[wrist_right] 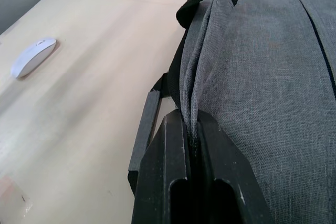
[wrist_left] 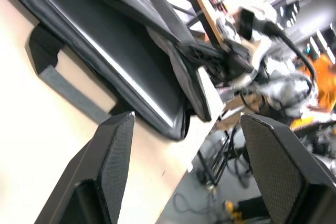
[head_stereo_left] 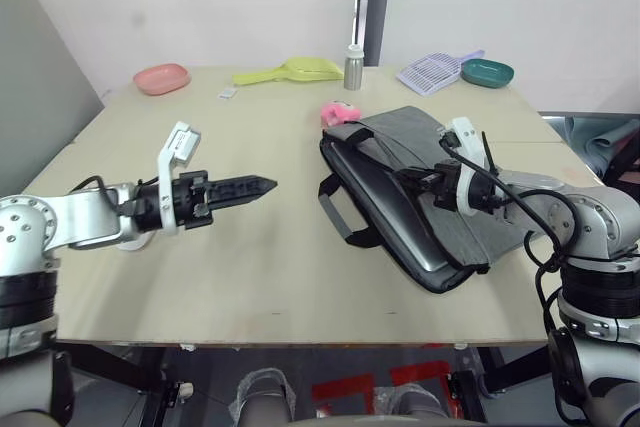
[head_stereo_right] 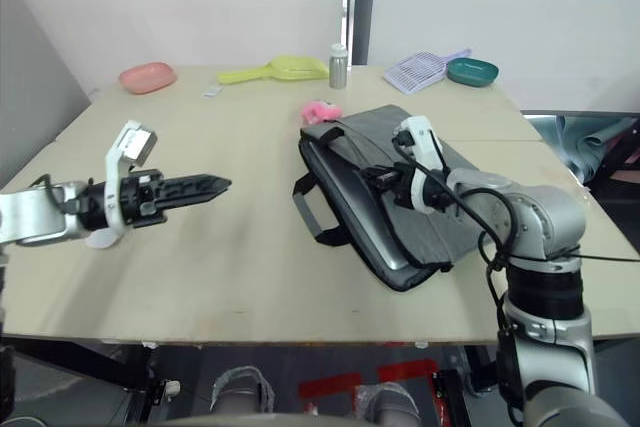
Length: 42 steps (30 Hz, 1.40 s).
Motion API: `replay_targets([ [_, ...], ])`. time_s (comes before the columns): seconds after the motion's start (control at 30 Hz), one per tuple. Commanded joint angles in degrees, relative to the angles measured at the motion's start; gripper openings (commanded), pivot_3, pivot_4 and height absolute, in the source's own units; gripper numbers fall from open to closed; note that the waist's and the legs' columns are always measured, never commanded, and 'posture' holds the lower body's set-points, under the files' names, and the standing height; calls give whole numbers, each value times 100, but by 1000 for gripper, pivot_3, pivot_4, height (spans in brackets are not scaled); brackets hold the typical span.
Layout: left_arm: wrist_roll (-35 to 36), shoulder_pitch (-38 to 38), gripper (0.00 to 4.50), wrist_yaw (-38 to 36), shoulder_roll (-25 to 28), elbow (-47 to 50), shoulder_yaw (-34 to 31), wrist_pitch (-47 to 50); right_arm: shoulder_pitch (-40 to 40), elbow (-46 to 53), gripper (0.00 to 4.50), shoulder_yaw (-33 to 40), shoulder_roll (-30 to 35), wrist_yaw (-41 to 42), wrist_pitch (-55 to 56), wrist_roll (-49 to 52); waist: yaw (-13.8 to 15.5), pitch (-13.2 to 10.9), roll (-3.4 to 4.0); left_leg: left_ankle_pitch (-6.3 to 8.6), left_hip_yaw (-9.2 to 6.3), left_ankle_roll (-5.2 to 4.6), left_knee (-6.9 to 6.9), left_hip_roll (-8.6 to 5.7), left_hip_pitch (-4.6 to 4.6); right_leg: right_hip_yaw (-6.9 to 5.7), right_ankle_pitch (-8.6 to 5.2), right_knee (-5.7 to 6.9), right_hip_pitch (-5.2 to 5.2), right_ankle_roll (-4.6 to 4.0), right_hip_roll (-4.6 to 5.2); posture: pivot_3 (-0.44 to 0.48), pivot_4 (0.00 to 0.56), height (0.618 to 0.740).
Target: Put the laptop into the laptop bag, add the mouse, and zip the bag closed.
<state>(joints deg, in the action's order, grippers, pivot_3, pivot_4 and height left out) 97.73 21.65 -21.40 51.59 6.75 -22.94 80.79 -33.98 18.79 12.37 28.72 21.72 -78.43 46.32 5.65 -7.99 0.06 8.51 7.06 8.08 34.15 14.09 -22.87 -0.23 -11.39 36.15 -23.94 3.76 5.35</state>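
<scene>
Laptop bag [head_stereo_left: 420,187] flap pinched by right end effector [wrist_right: 192,129]; left end effector [wrist_left: 189,145] wide.

Bright, even indoor light with soft shadows; the left wrist view's background is blurred and overexposed.

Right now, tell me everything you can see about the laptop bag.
The laptop bag is a flat grey fabric case with black edging and black strap handles, lying on the right part of the tan table. Its zip side is open toward the middle of the table, and the silver laptop lies inside. The right claw is shut on the edge of the upper flap, holding it raised. One handle rests flat on the table.
</scene>
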Motion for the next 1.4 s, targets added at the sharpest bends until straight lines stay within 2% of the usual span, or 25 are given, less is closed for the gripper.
replay_targets([
  [0.03,-874,-428,3340,-1612,477,417,-565,-435,-147,123,0,76,17,75,143,91,-5,0,0,0,-1,0,-1,0,0,-1,0,0,0,0,0,0,150,740],
  [0.23,-1770,-1085,3340,-3198,970,366,-1002,-991,-150,267,0,28,-193,18,17,253,-19,-1,2,0,2,0,-9,1,6,1,-3,-1,-1,-5,-1,0,150,740],
  [0.43,-2701,-1643,3340,-4259,1295,242,-1109,-1611,-92,478,0,-51,-36,179,-122,411,-19,-2,4,0,6,0,-23,1,6,0,-7,-5,-7,-11,-1,0,150,740],
  [0.8,-3512,-1965,3340,-5010,1434,343,-1109,-2152,84,499,0,-374,-39,285,-42,335,-28,-2,4,0,8,0,-31,4,9,0,-14,-4,-9,-21,-4,0,150,740],
  [0.97,-3909,-2254,3340,-5255,1524,54,-1445,-2373,41,517,0,-330,93,412,18,358,-26,-2,4,0,8,0,-32,4,9,0,-14,-4,-10,-22,-4,0,150,740],
  [1.2,-4177,-2230,3366,-5352,1558,-243,-1729,-2489,301,246,2364,-956,203,707,598,-59,-17,-2,4,1,8,-2,-32,4,14,0,-15,-1,-8,-22,-3,0,150,740],
  [1.27,-4298,-2278,3366,-5460,1635,-333,-1848,-2530,318,186,3051,-895,311,885,642,0,-17,-2,4,1,8,-2,-32,4,14,1,-14,0,-8,-23,-3,0,150,740],
  [1.4,-4557,-2385,3366,-5627,1796,-521,-2086,-2621,380,164,4435,-526,948,1492,654,249,-7,-2,4,9,8,-17,-32,4,13,1,-15,-2,-8,-23,-3,0,150,740],
])
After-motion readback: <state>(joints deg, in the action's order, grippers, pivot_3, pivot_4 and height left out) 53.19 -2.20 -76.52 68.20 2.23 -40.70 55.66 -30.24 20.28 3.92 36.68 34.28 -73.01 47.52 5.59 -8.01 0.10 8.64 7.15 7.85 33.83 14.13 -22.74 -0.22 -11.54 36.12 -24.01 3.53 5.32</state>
